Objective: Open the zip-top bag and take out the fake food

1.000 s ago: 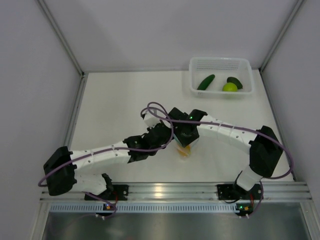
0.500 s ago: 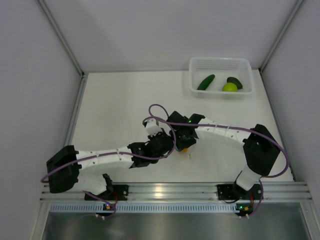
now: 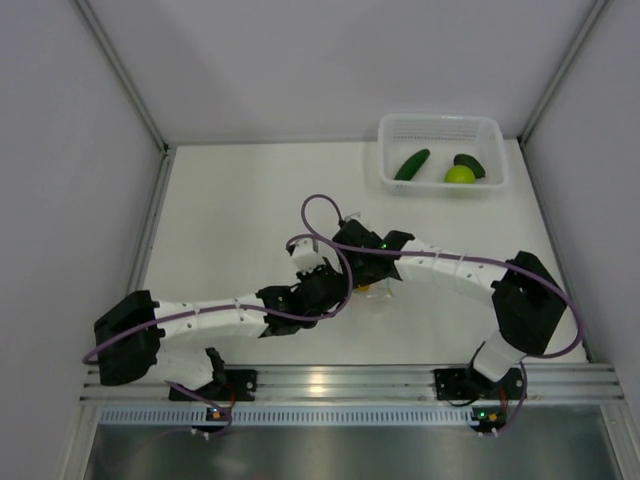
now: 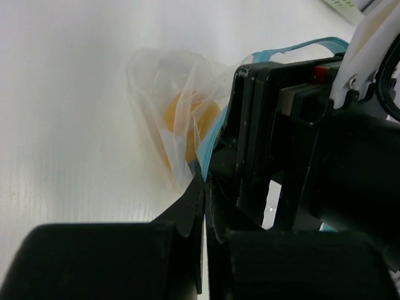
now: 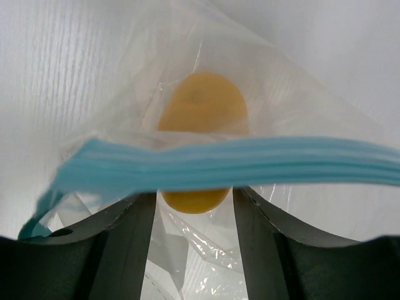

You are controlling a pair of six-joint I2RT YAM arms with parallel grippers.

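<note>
White table [image 3: 230, 200] boxed in by plain white walls [image 3: 300, 70], w/ a white mesh basket [image 3: 437, 130] at the far right corner. Three pieces lie in it: the cucumber [image 3: 411, 164], lime-green ball [image 3: 460, 174] & dark green oval [image 3: 470, 163], so prob. 3 of 4 are out. The zip-top bag [image 4: 156, 75] lies mid-table btwn the two arms, w/ the orange fruit [image 5: 201, 106] inside it.

The left gripper [image 4: 203, 187] is closed tight w/ the blue zip strip pinched at its tips, seemingly to hold the bag's edge up so the mouth can't slide while the other arm works. The right gripper [image 5: 194, 203] sits at the mouth, jaws roughly half apart, one either side of the fruit, holding nothing. The blue zip strip [image 5: 237, 164] runs across in front of them. That spacing looks set for closing around the fruit.

Hard to make out: from the top cam both wrists cover the bag almost entirely, only a speck of orange shows. Whether the fingertips are inside the mouth or only at it is unclear. In the left wrist view the right gripper's body blocks approx. half the bag
</note>
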